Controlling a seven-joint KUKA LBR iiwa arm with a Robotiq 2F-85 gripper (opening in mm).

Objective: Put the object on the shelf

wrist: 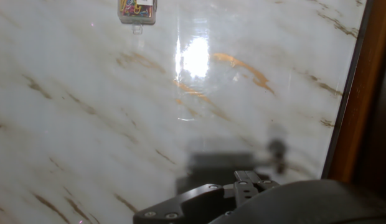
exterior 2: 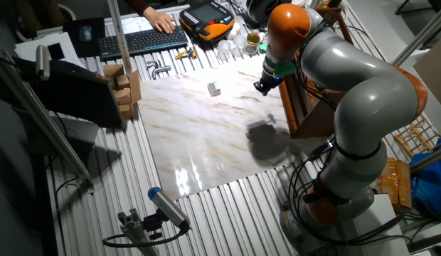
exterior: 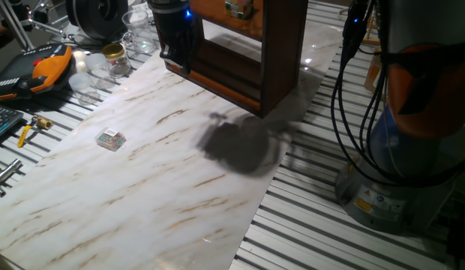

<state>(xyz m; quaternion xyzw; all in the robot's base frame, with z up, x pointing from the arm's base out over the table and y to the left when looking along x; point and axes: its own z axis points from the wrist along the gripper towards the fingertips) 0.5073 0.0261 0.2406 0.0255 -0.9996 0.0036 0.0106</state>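
Observation:
The shelf [exterior: 281, 52] is a dark-brown wooden frame with an orange-brown board, at the back of the marble tabletop; it also shows in the other fixed view [exterior 2: 306, 114] and along the right edge of the hand view [wrist: 367, 93]. A small cube-like thing with pale and coloured squares [exterior: 236, 7] sits on the orange board at the top edge, partly cut off; it looks like the object. My gripper [exterior: 177, 60] hangs just left of the shelf's front, above the table, and it also shows in the other fixed view [exterior 2: 265, 84]. The hand view shows nothing held. The fingers show at the bottom of that view.
A small clear plastic box of coloured clips [exterior: 110, 139] lies on the marble, left of the gripper [wrist: 137, 11]. Jars, glassware and tools [exterior: 112, 56] crowd the back left. Cables and the arm's base [exterior: 412, 150] stand at the right. A keyboard [exterior 2: 139, 39] lies beyond.

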